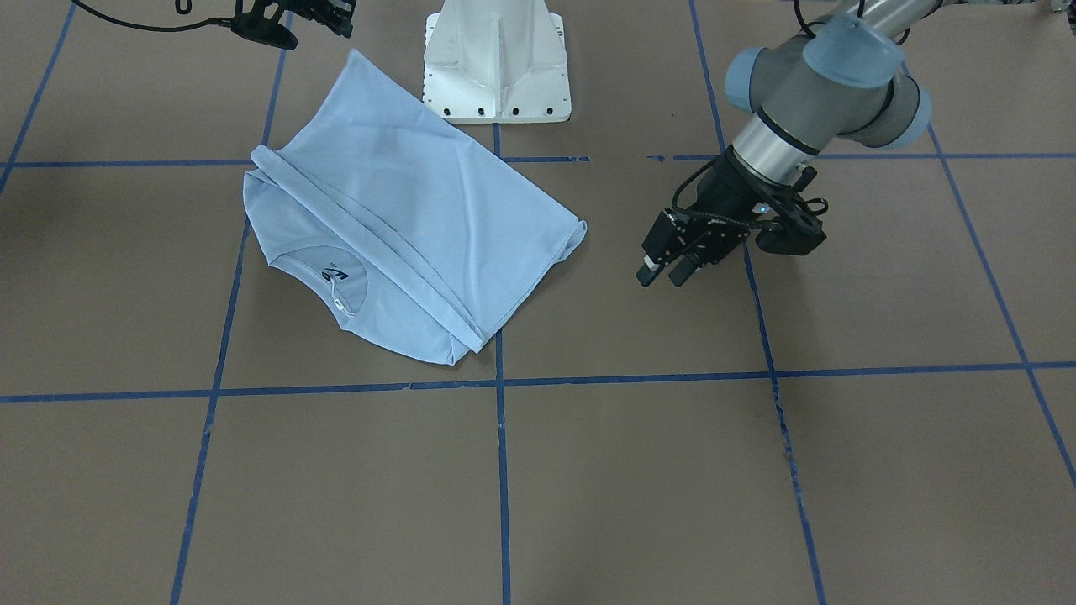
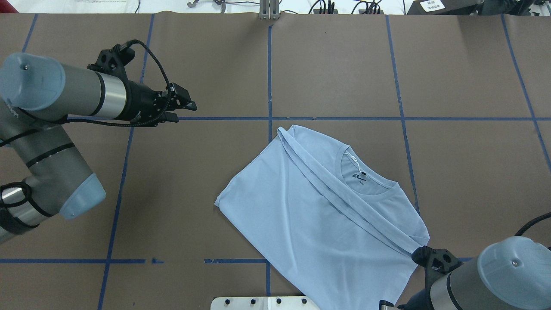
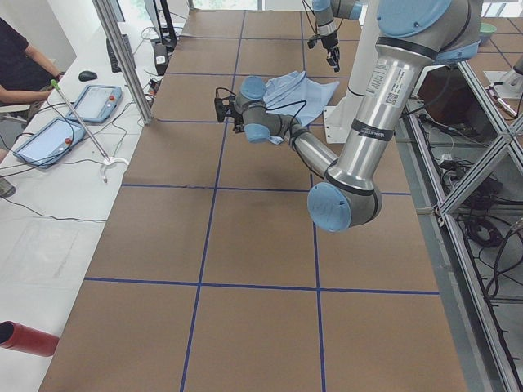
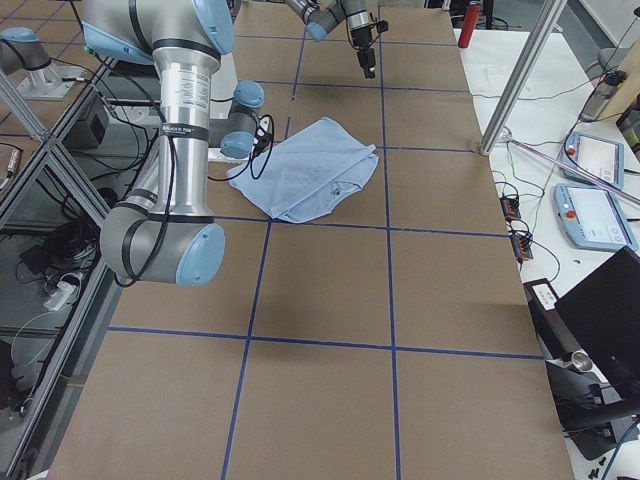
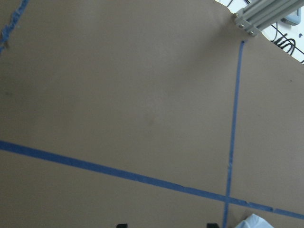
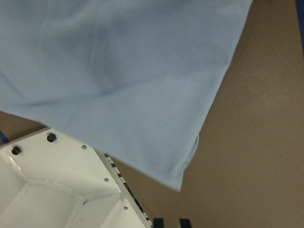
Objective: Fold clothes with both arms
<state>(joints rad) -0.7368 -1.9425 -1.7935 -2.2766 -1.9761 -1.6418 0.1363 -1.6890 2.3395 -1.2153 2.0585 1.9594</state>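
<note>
The light blue T-shirt [image 1: 403,210] lies on the brown table, folded lengthwise with a sleeve strip across it; it also shows in the overhead view [image 2: 310,215]. Its ribbed collar [image 2: 366,193] and white neck tag face up; the chest print is hidden. My left gripper [image 1: 664,273] is open and empty, hovering over bare table apart from the shirt's folded side edge; in the overhead view it is at the left [image 2: 183,105]. My right gripper [image 6: 171,222] has its fingertips close together, holds nothing, and sits by the shirt's hem corner [image 6: 183,183] next to the base.
The white pedestal base [image 1: 496,59] stands at the robot's side of the table, and the shirt's hem reaches it [image 2: 258,302]. Blue tape lines [image 1: 501,382] grid the table. An aluminium post [image 5: 256,16] and cables stand at the far edge.
</note>
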